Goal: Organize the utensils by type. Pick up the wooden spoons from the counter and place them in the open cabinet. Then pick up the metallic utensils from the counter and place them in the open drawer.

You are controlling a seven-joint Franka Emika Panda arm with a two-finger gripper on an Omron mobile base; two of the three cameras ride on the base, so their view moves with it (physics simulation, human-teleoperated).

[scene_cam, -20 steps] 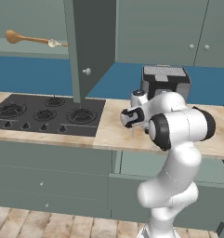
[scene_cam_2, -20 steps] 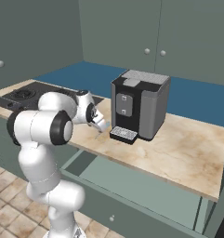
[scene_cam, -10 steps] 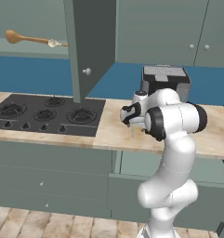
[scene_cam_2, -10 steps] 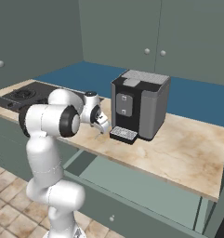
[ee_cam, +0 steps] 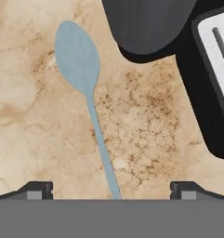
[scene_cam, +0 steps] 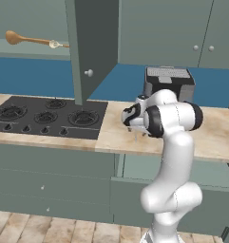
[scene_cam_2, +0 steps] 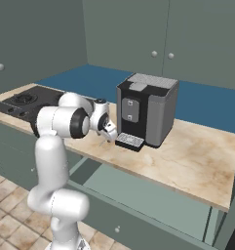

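Pale blue-grey spoon (ee_cam: 84, 99) flat, bowl away from open pincer (ee_cam: 111, 190)

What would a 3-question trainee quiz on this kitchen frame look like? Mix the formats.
1. True or false: the blue-grey spoon lies flat on the counter, its handle running toward the open tool.
2. Multiple choice: where is the wooden spoon? A) in the drawer B) on the shelf of the open wall cabinet C) on the stove
3. Fill in: the dark box standing on the counter behind the arm is a coffee ____.

Key: 1 true; 2 B; 3 machine.
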